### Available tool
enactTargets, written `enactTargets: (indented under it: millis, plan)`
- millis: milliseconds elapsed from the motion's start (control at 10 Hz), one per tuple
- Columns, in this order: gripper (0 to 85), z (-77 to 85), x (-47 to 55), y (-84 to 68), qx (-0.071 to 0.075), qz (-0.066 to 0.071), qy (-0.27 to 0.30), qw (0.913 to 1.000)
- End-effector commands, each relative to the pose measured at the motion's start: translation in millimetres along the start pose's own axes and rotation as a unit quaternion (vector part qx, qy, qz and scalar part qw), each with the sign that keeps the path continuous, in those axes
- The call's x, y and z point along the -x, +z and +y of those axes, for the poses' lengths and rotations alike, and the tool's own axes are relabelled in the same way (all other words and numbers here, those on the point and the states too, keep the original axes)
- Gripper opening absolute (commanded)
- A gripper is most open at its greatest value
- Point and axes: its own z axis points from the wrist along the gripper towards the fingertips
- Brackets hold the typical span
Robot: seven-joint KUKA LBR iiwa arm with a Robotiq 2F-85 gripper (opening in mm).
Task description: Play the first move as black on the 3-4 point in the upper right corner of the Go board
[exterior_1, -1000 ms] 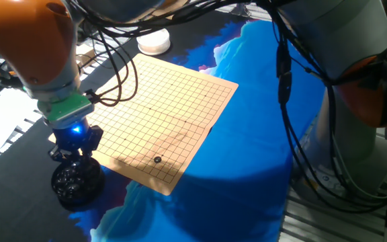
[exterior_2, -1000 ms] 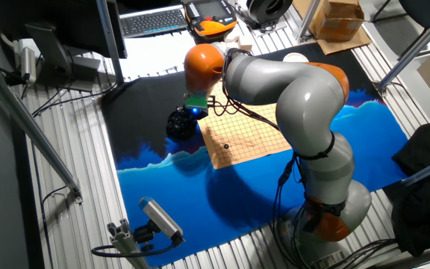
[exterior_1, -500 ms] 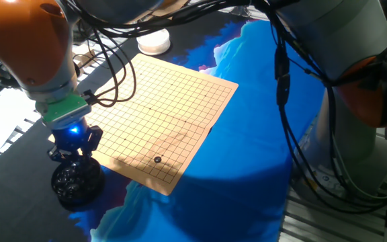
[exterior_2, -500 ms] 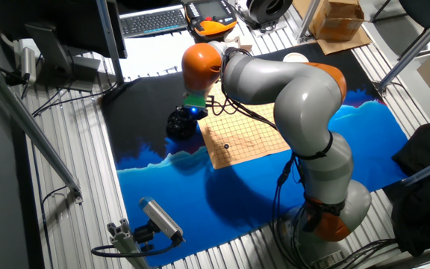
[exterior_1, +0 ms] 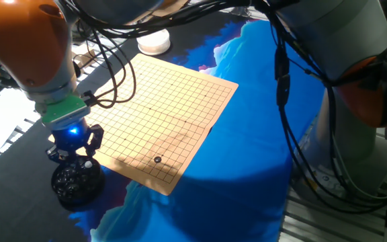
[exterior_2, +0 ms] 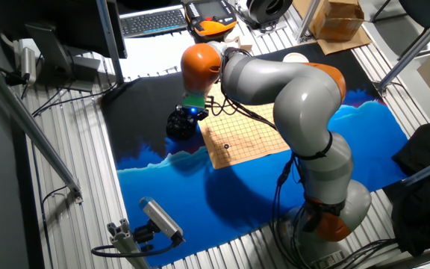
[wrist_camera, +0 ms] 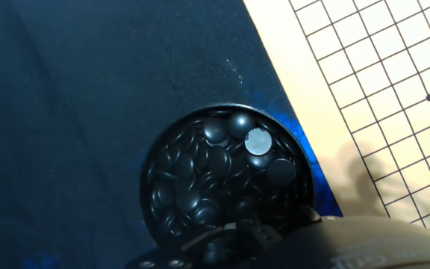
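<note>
Black stone (exterior_1: 157, 159) count on the board comes to one: we see a single small glossy piece lying on the Go board (exterior_1: 173, 101), near the board's edge closest to one fixed camera and a few lines in from the corner there. In the other fixed view it is a dark dot (exterior_2: 226, 146) on the tan sheet.

The other black stones lie in one round black bowl (wrist_camera: 155, 161), which is heaped with more than we can count, many overlapping. One stone (wrist_camera: 257, 140) on top catches the light and looks grey. The bowl stands on the dark cloth (wrist_camera: 88, 90) just beside the board's corner, its rim close to the board's edge; whether they touch we cannot tell. In one fixed view the bowl (exterior_1: 76, 181) sits right under the arm's hand.

We count one arm and one gripper (exterior_1: 72, 156). It hangs over the bowl, low, with a blue light glowing on the hand above it. The fingers are partly apart; whether they hold a stone, we cannot tell: the hand view shows only the underside of the hand at the bottom edge, and in both fixed views the fingertips are too dark and small.

One white bowl (exterior_1: 153, 42) stands beyond the far edge of the board. A blue cloth (exterior_1: 247, 148) covers the table beside the board. We can read no writing or labels anywhere.
</note>
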Motion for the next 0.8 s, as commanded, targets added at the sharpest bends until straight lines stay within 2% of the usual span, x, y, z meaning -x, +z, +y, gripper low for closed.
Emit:
enactTargets:
  millis: [0, 300, 400, 600, 700]
  plan:
    - [34.0, -0.2, 0.0, -0.1, 0.007, -0.002, 0.001, 1.0000]
    - [34.0, -0.2, 0.0, -0.1, 0.001, -0.023, 0.013, 0.9997]
    - [34.0, -0.2, 0.0, -0.1, 0.003, -0.023, 0.014, 0.9996]
    - [34.0, -0.2, 0.0, -0.1, -0.003, -0.021, 0.014, 0.9997]
    - [17.0, -0.2, 0.0, -0.1, -0.005, -0.011, 0.010, 0.9999]
